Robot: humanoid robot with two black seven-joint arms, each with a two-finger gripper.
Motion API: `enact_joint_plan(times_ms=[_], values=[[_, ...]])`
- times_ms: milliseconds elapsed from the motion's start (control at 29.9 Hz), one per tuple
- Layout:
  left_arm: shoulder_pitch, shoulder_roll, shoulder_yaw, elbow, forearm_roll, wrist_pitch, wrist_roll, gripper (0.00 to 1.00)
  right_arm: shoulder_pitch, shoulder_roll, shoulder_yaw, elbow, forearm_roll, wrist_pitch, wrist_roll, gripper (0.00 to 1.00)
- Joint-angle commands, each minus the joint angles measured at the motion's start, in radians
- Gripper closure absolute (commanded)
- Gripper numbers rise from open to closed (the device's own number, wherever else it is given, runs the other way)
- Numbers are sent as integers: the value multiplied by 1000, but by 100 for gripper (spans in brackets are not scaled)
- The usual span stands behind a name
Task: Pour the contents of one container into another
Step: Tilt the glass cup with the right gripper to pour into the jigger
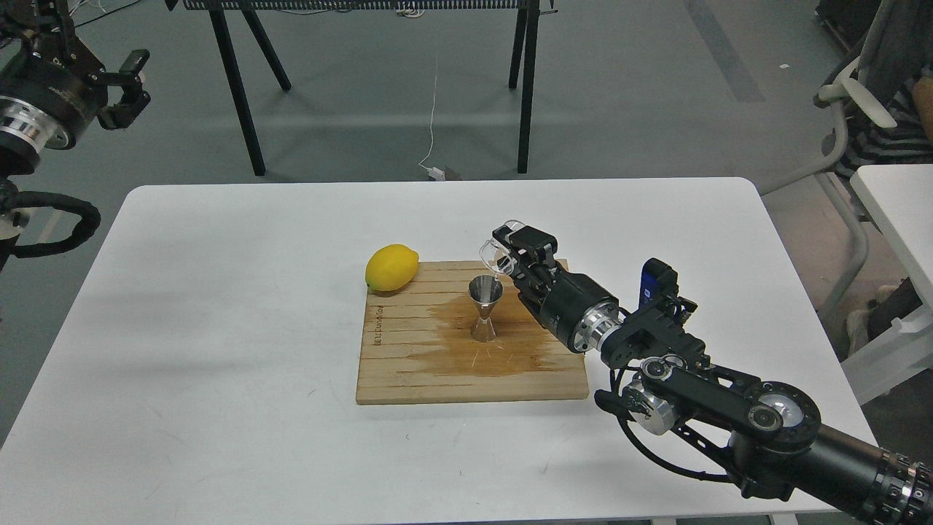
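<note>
The silver steel jigger point(485, 309) stands upright in the middle of a wooden cutting board point(408, 364). Just above and right of its mouth my right gripper point(506, 246) is shut on the small clear glass cup point(493, 253), which is tilted over towards the jigger. A thin stream of liquid seems to run from the cup's lip down to the jigger's rim. A dark wet patch spreads on the board around the jigger's base. My left gripper point(135, 84) hangs open, high at the far left, off the table and holding nothing.
A yellow lemon point(392, 267) lies at the board's back left corner. The board rests on a white table point(219, 292). Black table legs stand on the floor behind. A chair and another white table sit at the right edge.
</note>
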Motion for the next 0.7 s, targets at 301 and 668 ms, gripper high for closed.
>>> enact_joint_plan(times_ms=[301,668], values=[[0,1,0,-2,0,1,0,1,32,-1,-16,-10,-2,0,5,77],[0,1,0,0,0,-1,0,1,72,-2,-64,-19,-26,0,9,77]])
